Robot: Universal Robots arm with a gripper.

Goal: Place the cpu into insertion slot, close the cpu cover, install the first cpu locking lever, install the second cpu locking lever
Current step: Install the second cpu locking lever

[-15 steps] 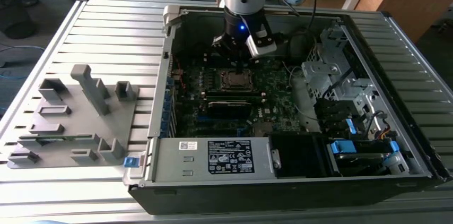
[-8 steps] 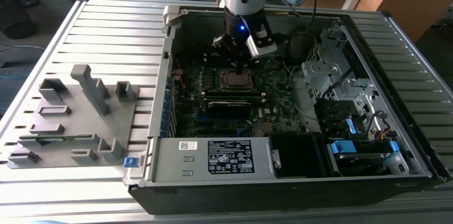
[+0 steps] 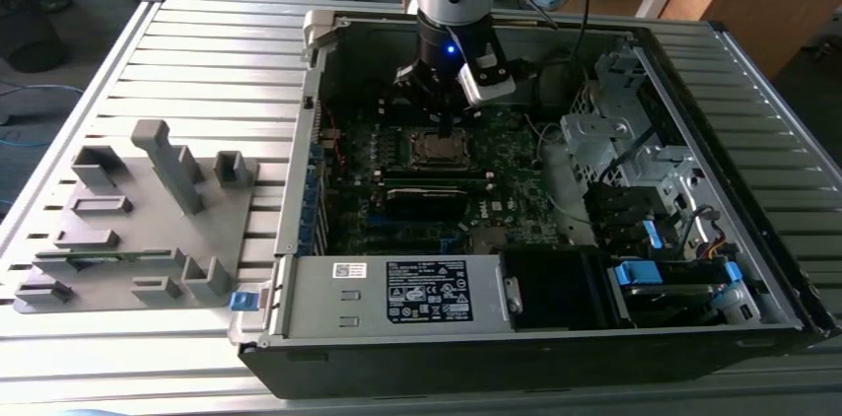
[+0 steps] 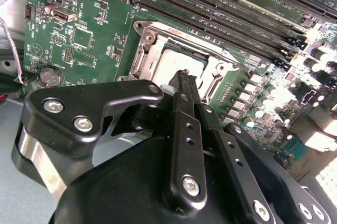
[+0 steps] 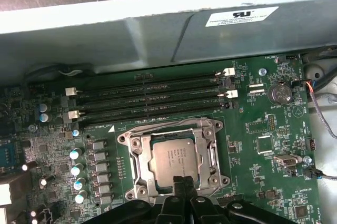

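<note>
Jaws over the slot's edge
Gripper, jaws pinched narrow and empty, hangs just above the cover framing the seated cpu.

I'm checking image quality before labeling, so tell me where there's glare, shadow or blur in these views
Exterior view: a blue light glows on the arm above the gripper. Second wrist view: bright washout over the motherboard toward one edge; the cpu looks pale. First wrist view: even light, the cpu and cpu cover crisp, the fingers dark.
</note>
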